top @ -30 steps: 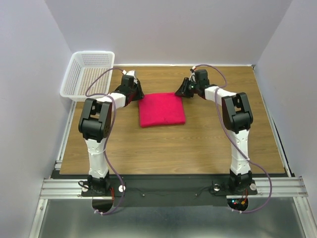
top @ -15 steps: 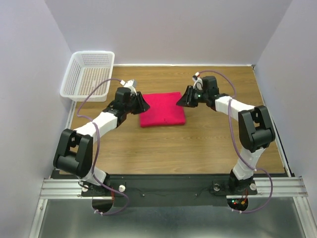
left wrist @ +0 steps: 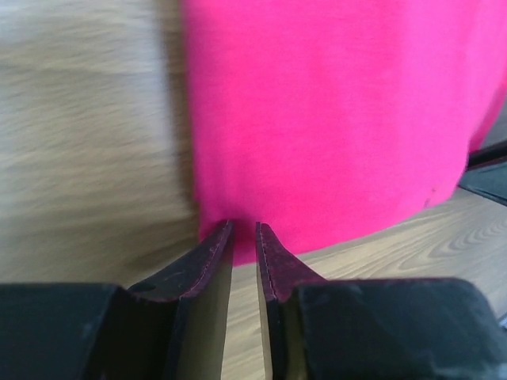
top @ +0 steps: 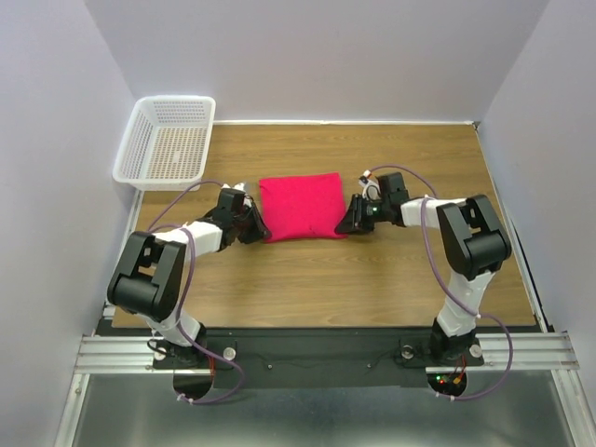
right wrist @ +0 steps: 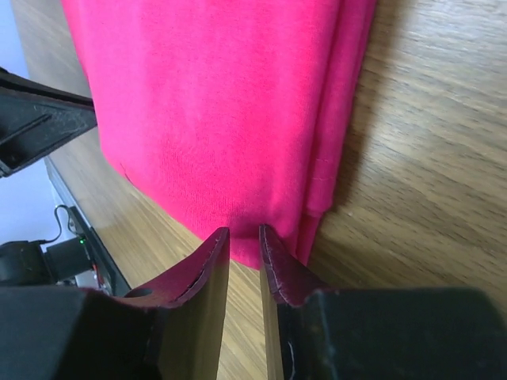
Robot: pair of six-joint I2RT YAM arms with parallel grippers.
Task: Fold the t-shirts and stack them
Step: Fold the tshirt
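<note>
1. At mid-table (top: 372,270), a little toward 12 o'clock, the crimson-pink t-shirt (top: 301,206) lies folded into a flat square.
2. Left gripper (top: 256,228) sits at its 8 o'clock corner. Its fingers (left wrist: 206,261) are drawn nearly together, with tips at the hem.
3. Right gripper (top: 349,222), at 4 o'clock, is likewise narrowed to a slit. I cannot tell whether either nips cloth.
4. White mesh basket (top: 130,149) stands at the table's 10 o'clock corner, well apart.
</note>
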